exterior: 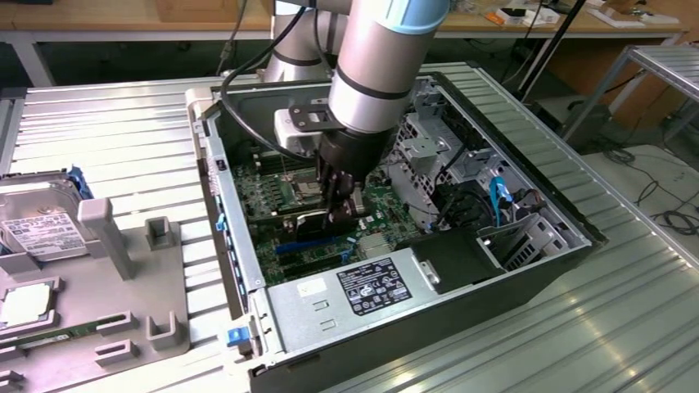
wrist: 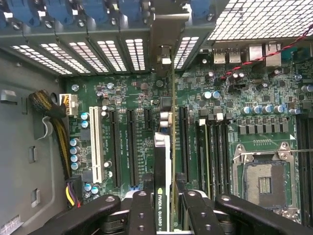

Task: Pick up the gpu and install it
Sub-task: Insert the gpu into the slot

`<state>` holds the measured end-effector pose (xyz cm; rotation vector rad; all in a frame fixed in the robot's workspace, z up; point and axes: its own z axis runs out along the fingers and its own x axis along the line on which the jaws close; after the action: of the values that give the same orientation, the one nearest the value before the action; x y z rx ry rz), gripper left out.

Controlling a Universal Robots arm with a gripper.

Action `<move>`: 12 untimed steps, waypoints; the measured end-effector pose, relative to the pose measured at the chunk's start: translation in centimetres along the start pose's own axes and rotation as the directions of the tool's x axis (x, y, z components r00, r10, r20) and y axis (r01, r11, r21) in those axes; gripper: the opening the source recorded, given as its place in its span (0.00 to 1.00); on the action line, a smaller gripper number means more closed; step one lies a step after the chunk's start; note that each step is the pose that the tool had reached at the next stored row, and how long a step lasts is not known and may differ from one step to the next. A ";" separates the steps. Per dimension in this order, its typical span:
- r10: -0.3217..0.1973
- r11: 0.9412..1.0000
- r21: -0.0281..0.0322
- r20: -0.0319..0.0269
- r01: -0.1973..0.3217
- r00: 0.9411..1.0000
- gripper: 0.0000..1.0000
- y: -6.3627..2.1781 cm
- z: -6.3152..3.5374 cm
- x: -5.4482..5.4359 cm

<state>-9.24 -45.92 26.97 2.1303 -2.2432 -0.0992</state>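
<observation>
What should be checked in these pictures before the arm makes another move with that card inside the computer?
1. Grip: the gripper is shut on the gpu, a finger on each side. Ok.
2. Card stance: it stands on edge over the motherboard, parallel to the long slots. Ok.
3. End bracket: it sits at the case's rear slot wall. Ok.
4. Seating: the card's lower edge is hidden, so whether it is in its slot is unclear. Cannot tell.
5. Cables: the yellow and black cable bundle lies apart from the card. Ok.
</observation>
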 end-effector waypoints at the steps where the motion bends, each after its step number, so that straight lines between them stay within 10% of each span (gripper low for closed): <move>1: 0.000 1.000 0.000 0.000 0.000 1.000 0.27 0.00 0.00 0.0; 12: -0.016 1.000 0.000 0.000 0.016 1.000 0.27 -0.05 0.03 0.0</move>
<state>-9.19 -45.95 26.94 2.1484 -2.2259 -0.0996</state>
